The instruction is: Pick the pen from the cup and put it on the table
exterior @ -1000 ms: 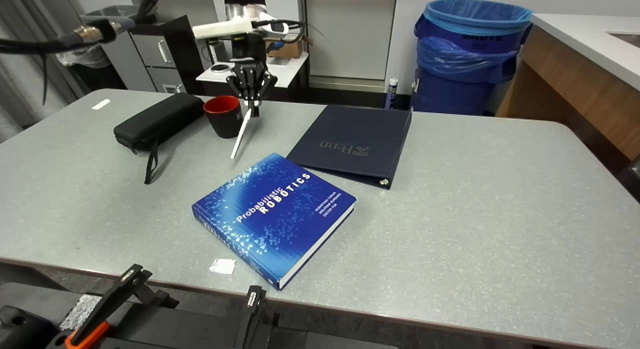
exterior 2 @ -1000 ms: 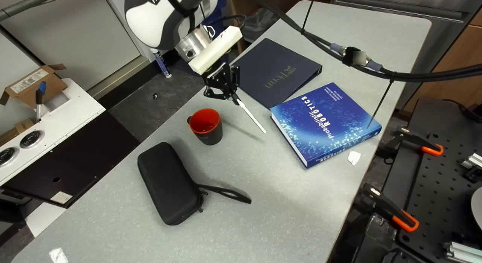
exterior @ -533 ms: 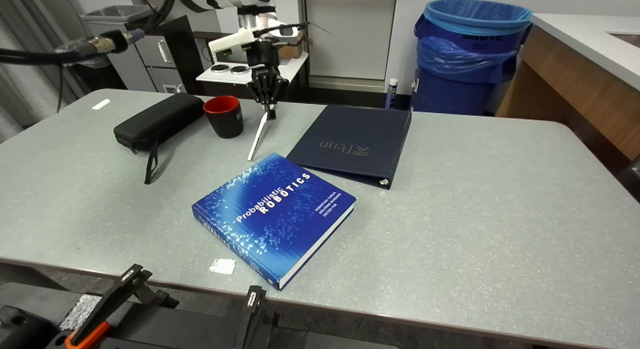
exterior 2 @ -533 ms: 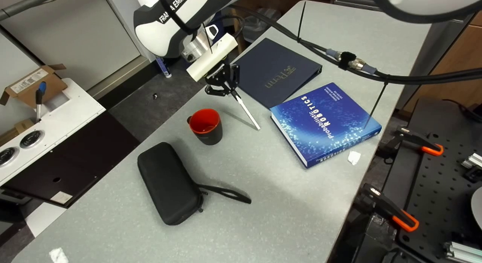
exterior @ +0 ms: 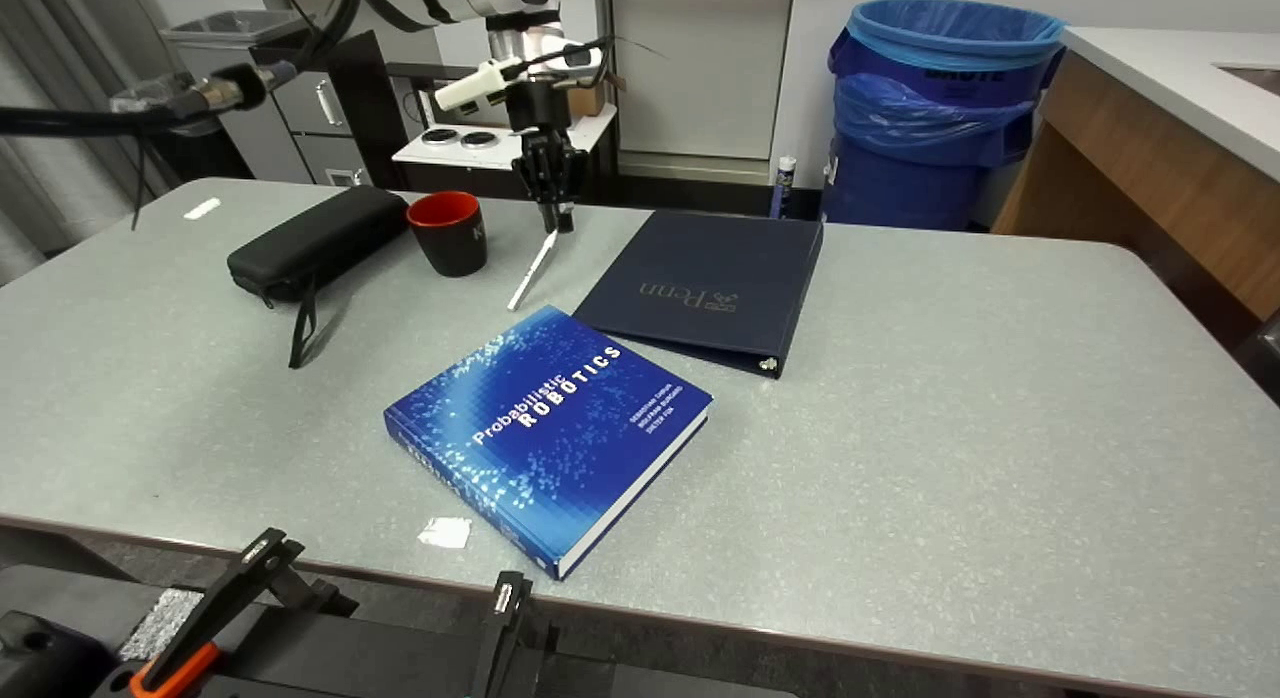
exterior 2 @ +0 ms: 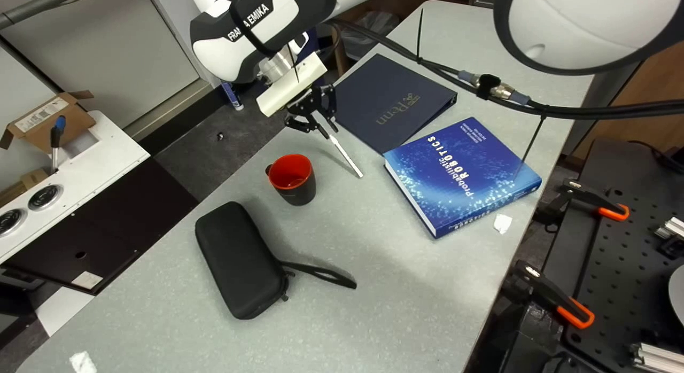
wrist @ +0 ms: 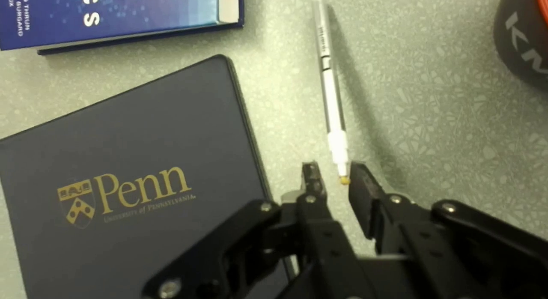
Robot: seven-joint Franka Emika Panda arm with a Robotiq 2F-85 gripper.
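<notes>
1. Slanting over the table (exterior: 950, 428), the pen (wrist: 332, 97) is slim, silver-white (fine dark print, I notice) and yellow-tipped.
2. The gripper (wrist: 335, 167) stands with fingers apart, that tip between them.
3. On either side sit cup (exterior: 447, 246) and binder (exterior: 712, 263).

The place seems to be a robotics laboratory. An exterior view shows a robot arm (exterior 2: 291, 15) on which EMIKA can be read and, beside the tabletop (exterior 2: 385, 303), a black board (exterior 2: 622, 266) full of holes with orange-handled clamps (exterior 2: 556, 293). On the tabletop lie a book (exterior: 550, 433) titled Probabilistic Robotics and a binder (wrist: 141, 149) printed with University of Pennsylvania
</notes>
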